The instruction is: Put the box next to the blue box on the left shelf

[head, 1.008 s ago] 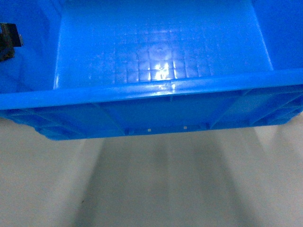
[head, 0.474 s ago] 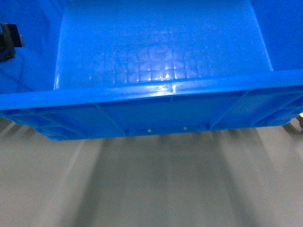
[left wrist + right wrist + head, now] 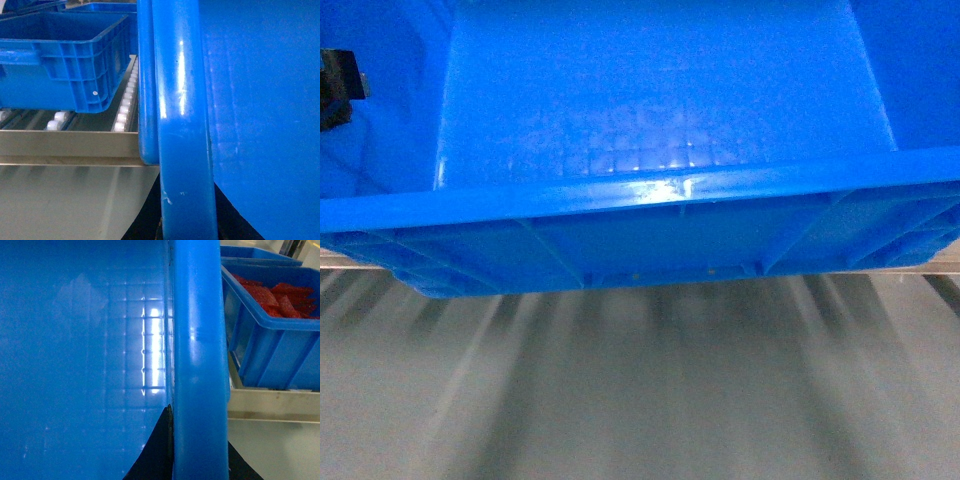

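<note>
While the box point(image 3: 660, 130) fills the head view above the left shelf point(image 3: 65, 145), neither gripper's jaws show clearly, so their state cannot be told.

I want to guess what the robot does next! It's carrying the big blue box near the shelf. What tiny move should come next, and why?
Probably keep carrying the box forward and lift it a bit. In the left wrist view its rim looks just past the shelf's steel front lip, beside the other blue box on the white rollers. It has to clear that lip before being set down.
</note>
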Robot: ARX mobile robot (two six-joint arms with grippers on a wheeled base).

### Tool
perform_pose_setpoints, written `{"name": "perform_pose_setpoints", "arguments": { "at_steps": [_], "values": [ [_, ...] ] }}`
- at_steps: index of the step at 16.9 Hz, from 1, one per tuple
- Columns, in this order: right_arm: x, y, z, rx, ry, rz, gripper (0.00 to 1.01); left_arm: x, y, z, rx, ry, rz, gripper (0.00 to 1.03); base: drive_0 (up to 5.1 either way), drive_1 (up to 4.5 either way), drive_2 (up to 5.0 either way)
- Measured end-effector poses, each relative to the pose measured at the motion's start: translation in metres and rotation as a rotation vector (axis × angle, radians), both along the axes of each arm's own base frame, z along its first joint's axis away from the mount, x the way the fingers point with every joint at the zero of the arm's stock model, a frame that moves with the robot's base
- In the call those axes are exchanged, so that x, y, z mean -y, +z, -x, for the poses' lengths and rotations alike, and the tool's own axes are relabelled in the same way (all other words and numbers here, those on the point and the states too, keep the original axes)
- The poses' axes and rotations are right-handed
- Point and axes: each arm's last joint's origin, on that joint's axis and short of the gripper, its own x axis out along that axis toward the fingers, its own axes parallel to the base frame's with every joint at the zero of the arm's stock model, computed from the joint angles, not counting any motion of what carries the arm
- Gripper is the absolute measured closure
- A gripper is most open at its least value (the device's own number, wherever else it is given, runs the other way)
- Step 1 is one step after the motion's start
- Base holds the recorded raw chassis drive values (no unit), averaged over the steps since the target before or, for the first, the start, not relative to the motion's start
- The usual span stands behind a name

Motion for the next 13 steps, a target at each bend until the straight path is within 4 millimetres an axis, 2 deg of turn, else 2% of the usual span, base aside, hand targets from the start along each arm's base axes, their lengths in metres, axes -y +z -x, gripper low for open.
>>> {"name": "perform_pose_setpoints", "arguments": {
  "at_steps": [13],
  "values": [
    [0.0, 0.0003, -0.0001, 0.003, 0.0, 0.0, 0.93, 0.0, 0.0001, 0.0, 0.002, 0.0, 0.0, 0.97, 0.1, 4.19, -4.0]
  ]
}}
